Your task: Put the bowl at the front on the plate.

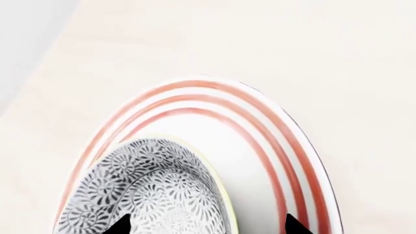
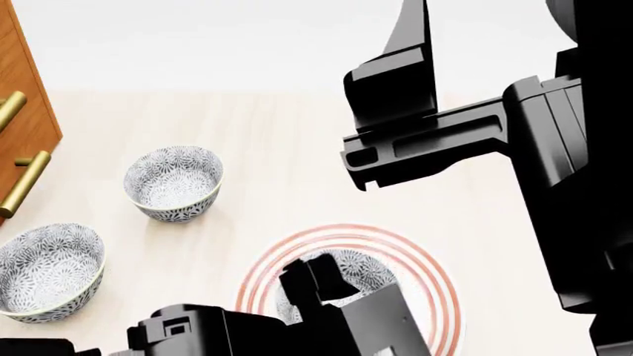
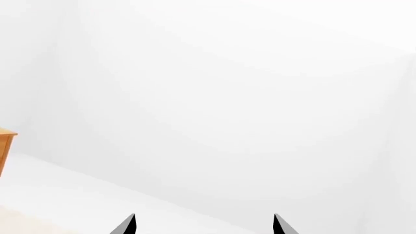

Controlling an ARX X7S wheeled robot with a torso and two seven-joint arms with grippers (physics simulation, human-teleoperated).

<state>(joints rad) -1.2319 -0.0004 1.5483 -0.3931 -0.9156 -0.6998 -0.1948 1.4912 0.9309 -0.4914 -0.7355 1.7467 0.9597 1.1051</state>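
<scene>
At the far left edge: a wooden cabinet (image 2: 25, 111) with brass handles (image 2: 22, 182) stood hard against the pale table (image 2: 296, 148), closing that side off.
Left of the table: two patterned spare bowls sat well apart from the plate, the nearer bowl (image 2: 44, 271) close to the front edge and the farther bowl (image 2: 173, 182) behind it; as far as could be seen, each held nothing.
Room between: bare tabletop lay open between those two bowls and the plate, and more of it ran back toward the white wall.
Plate: the plate (image 2: 435, 285) with red rings lay near the front of the table, a little right of centre; in the left wrist view its rim (image 1: 215, 90) had bare table all round the far side.
Task bowl: the bowl (image 2: 361, 268) rested on the plate, set toward the plate's near side rather than dead centre, and its flowered inside (image 1: 156, 190) looked empty.
Left gripper: the left gripper (image 1: 206, 226) hung over the plate with fingers spread; one tip (image 1: 120, 225) showed over the bowl's inside and the other (image 1: 295, 226) over the plate's ringed rim, so the bowl's wall lay between them, though I could not tell whether either touched it.
Right side: the right arm (image 2: 465, 133) was lifted high above the table, well clear of the crockery.
Right gripper: the right gripper (image 3: 203, 225) had its tips apart, nothing between them, facing blank white wall.
</scene>
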